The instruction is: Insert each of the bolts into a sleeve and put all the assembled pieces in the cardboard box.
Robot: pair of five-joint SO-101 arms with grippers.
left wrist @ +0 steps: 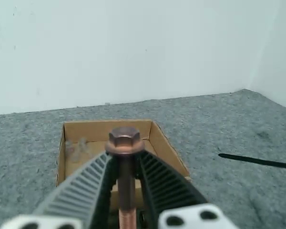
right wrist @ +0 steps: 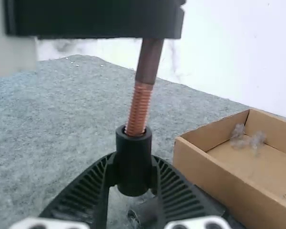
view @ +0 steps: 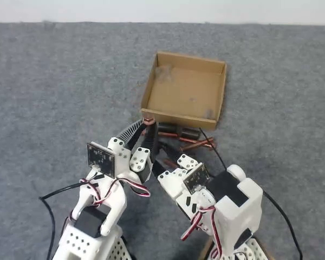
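My left claw [left wrist: 125,160] is pinching 1 copper bolt [left wrist: 125,140] by the shank just under its hex head, fingers pressed onto it from both sides. My right claw [right wrist: 133,164] is clamped round 1 black sleeve [right wrist: 133,143], held upright w/ its mouth up. The bolt's threaded tip sits just inside that mouth; most of the thread is outside the sleeve. Both claws meet above the grey worktop [view: 59,81], just in front of the near wall of the 1 cardboard box [view: 179,118], which stands toward the worktop's far edge, approx. mid-width. On the worktop along that near wall lie 2 loose sleeves [view: 167,130], end to end, and just nearer me what looks like 2 loose bolts [view: 197,143], close together; can't count those for sure.
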